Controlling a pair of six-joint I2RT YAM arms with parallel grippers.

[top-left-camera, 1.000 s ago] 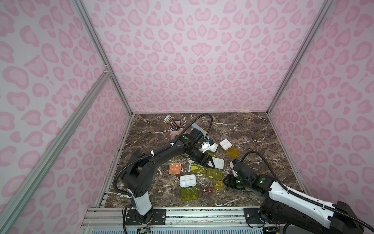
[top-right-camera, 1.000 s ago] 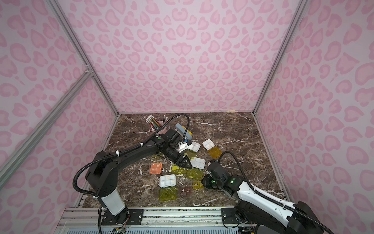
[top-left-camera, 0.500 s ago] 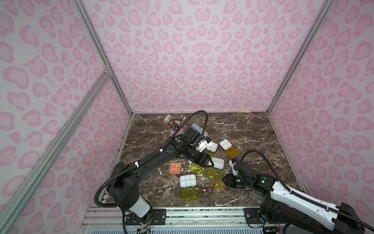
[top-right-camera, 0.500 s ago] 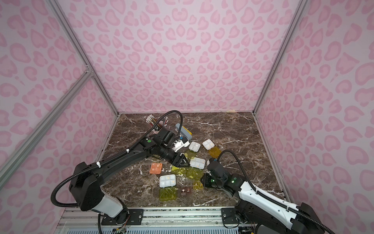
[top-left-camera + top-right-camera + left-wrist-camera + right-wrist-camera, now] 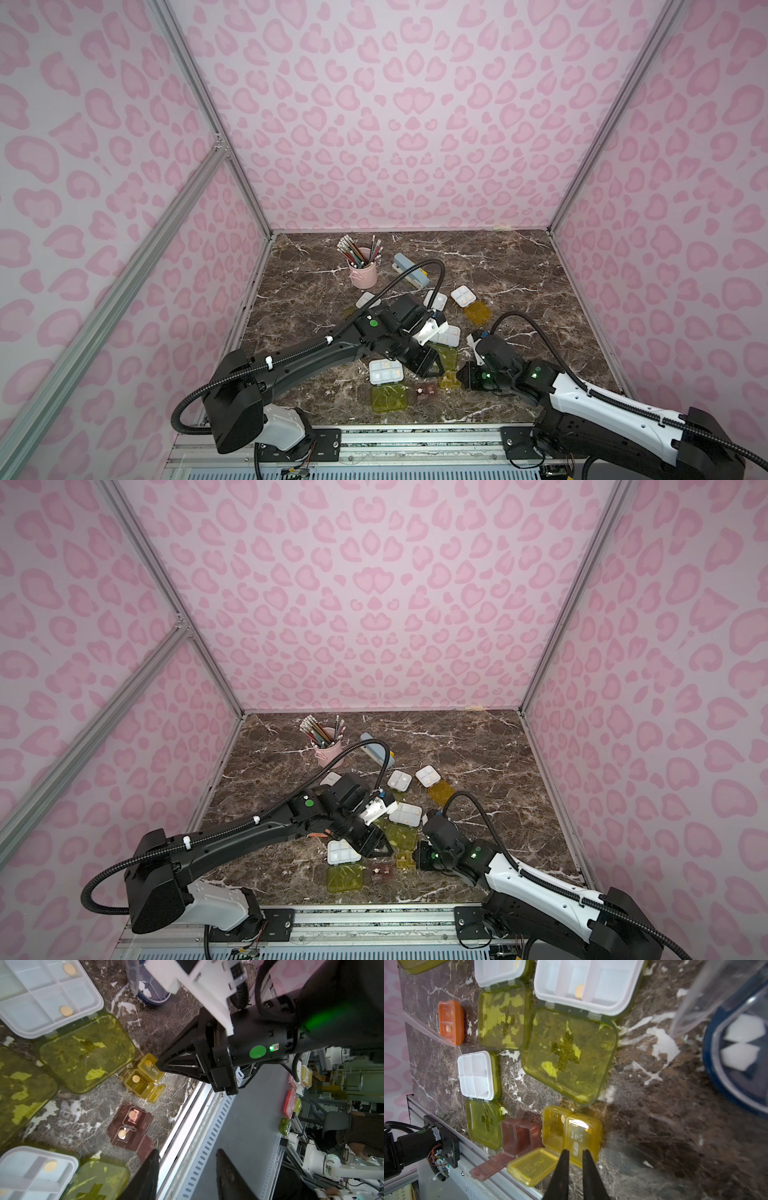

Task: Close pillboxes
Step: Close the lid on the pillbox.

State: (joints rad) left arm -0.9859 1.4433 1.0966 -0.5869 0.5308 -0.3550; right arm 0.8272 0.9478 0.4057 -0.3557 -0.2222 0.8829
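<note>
In both top views the small yellow pillbox [image 5: 449,380] [image 5: 405,860] lies near the front rail [image 5: 415,434], between the two arms. Its long axis runs about parallel to this rail. The right gripper [image 5: 461,376] meets it from the right side. The left gripper [image 5: 428,368] hangs just beside it on the other side, over a lime lid [image 5: 446,357]. The brown pillbox [image 5: 427,392] lies just beside the yellow one, and next to it is a white tray [image 5: 386,371] with its own lime lid opened flat. The pink pencil cup [image 5: 364,272] and the stapler [image 5: 409,270] stand close together, at the back.

In the left wrist view the left gripper's fingers [image 5: 149,1178] are spread, with only the rail between them. The right gripper's tip touches the shut lid of the yellow pillbox, which is marked 6. The neighbour compartment is open with one pill inside, and its flap points to the rail. The brown pillbox has both compartments open, with a pill in each.

In the right wrist view the right gripper's fingers [image 5: 563,1167] are almost pressed together. Only a narrow slit is left between them and they pinch nothing. Their tips are at the edge of the shut lid. The big lime lid lies just behind the yellow pillbox, and a round pillbox [image 5: 737,1053] with its clear lid raised sits apart.
</note>
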